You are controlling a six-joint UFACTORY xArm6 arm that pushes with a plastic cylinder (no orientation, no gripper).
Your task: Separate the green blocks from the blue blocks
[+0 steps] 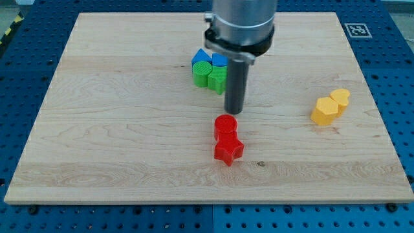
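Observation:
Two blue blocks (201,57) (219,60) and two green blocks (202,74) (217,79) sit packed together just above the board's middle, blues on the upper side, greens below them. The right blue block is partly hidden by the arm. My tip (233,112) is the lower end of the dark rod, just below and to the right of the right green block and just above the red round block (225,125).
A red star-shaped block (228,150) touches the red round block from below. Two yellow blocks (324,110) (340,98) lie together at the view's right. The wooden board (116,129) rests on a blue perforated table.

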